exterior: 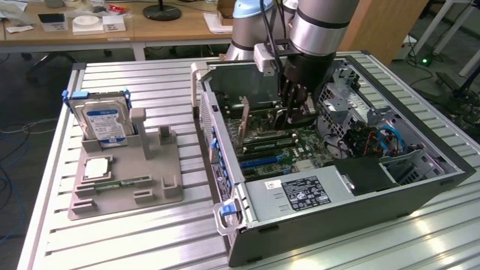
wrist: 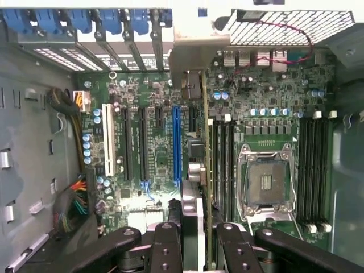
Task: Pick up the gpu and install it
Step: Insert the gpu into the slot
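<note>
The gripper (wrist: 196,250) pinches the gpu (wrist: 196,156) between its fingers (wrist: 166,247), holding it on edge inside the computer case (exterior: 360,197), just beside the blue slot (wrist: 175,142) and the memory slots (wrist: 222,165). If the card's edge sits off its slot, pressing down could jam or bend it. Its bracket (wrist: 196,54) could also snag on the rear wall.

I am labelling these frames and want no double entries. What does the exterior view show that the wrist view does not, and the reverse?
Exterior view adds: the robot arm above the case, a hard drive standing in a grey holder on the exterior view's left, and the power supply label. Wrist view adds: the jaws closed on the gpu, seen edge-on, and the bare processor socket. Both share: the green motherboard inside the open computer case.
</note>
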Robot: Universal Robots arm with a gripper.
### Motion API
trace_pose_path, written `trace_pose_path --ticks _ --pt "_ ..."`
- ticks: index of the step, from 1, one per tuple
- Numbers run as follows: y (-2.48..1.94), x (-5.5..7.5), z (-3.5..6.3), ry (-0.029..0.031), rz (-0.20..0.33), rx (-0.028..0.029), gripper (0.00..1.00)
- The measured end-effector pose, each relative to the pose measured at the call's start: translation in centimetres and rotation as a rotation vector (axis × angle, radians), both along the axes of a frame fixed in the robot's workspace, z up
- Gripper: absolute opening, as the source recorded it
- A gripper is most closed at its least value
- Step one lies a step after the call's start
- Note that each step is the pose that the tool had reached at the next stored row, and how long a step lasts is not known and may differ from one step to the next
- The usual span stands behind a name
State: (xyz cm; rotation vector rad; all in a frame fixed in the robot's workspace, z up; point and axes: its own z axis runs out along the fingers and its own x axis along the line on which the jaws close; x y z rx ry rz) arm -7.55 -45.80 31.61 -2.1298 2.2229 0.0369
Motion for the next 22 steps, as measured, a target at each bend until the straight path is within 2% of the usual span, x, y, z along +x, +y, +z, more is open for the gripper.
trace_pose_path --ticks 2,15,22 --pt "-0.3 0.0 -0.28 -0.0003 0.0 0.0006 0.28" --pt "-0.47 -0.3 -1.41 -0.001 0.0 0.0 0.28" --pt "-0.47 -0.3 -1.45 -0.001 0.0 -0.0001 0.28"
